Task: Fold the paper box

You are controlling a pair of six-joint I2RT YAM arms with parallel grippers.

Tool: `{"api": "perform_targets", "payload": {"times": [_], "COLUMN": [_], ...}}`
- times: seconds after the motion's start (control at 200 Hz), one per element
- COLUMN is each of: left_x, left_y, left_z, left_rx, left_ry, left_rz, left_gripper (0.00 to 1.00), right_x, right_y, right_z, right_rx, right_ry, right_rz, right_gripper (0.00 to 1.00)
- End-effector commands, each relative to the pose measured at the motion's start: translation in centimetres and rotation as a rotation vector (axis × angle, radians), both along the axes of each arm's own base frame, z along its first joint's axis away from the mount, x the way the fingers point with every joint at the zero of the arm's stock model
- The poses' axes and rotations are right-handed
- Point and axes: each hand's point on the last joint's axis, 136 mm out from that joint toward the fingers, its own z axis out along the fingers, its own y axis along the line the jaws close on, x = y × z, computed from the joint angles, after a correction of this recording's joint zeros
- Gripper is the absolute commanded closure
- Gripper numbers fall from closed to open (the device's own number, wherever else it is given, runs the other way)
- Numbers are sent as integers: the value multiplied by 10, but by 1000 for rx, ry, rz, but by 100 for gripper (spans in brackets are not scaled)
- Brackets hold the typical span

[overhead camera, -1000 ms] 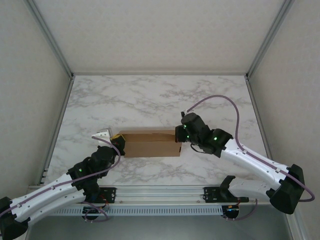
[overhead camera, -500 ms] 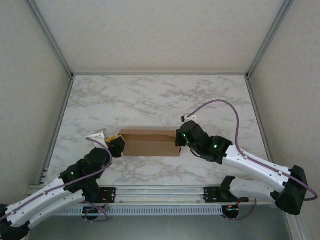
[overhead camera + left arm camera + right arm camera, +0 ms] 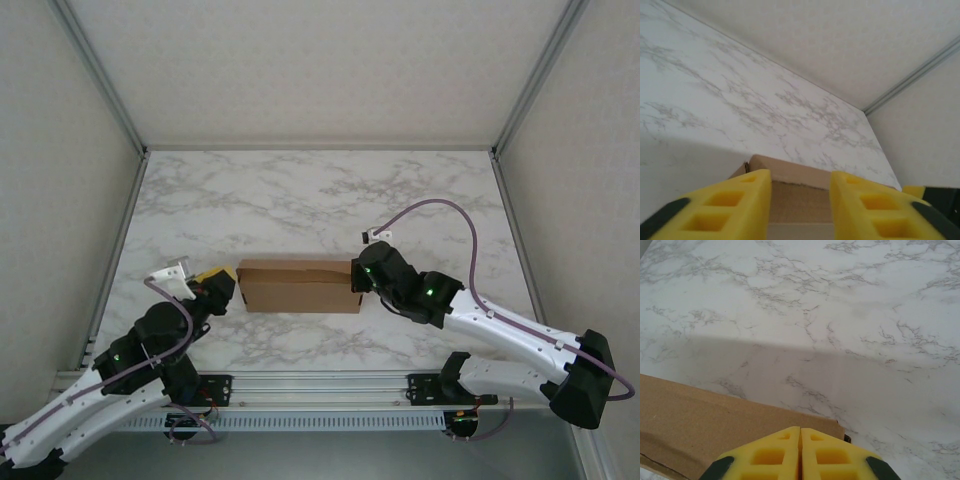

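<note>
The paper box [image 3: 300, 287] lies folded into a shallow brown rectangle at the middle of the marble table. My left gripper [image 3: 225, 283] sits just off its left end, open. In the left wrist view the two yellow fingers [image 3: 735, 207] stand apart around the gripper [image 3: 797, 176], with the box's end [image 3: 800, 200] showing in the gap. My right gripper [image 3: 357, 275] rests at the box's right end. In the right wrist view the gripper [image 3: 800, 431] is shut, pads pressed together over the brown cardboard [image 3: 715, 415], with nothing visible between them.
White marble tabletop [image 3: 300, 200] stretches behind the box to the back wall. Aluminium posts [image 3: 110, 250] and pale side walls close in left and right. The arm bases sit on a rail [image 3: 320, 385] along the near edge.
My left arm drew back to the left off the box's end and its fingers spread apart. The right gripper stayed at the right end. The box stayed put.
</note>
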Motion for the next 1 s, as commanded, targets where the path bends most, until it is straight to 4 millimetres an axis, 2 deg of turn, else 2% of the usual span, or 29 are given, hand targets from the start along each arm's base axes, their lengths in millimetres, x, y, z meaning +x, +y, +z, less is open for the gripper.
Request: {"api": "perform_targets", "payload": {"times": [0.0,0.095,0.23,0.345,0.506,0.621,0.996], "left_x": [7,15,31,42,51,55,57], "left_y": [4,-11,-31,-29,-31,-38,-44], "left_z": [21,29,15,5,12,7,-15], "left_rx": [2,51,132,183,159,141,28], "left_ry": [-36,-52,20,51,28,46,91], "left_rz": [57,19,1,48,37,5,-48], "left_gripper": [54,48,47,52,57,60,70], "right_x": [-6,-6,-6,-5,-5,-4,-4], "right_y": [-11,-11,-9,-8,-4,-3,1], "right_z": [-13,-13,-11,-11,-13,-15,-19], "right_rx": [-79,-78,-78,-77,-77,-75,-72], "right_ry": [40,42,43,44,51,55,63], "right_rz": [-16,-17,-13,-14,-8,-9,-6], "right_gripper": [90,90,90,90,90,90,90]}}
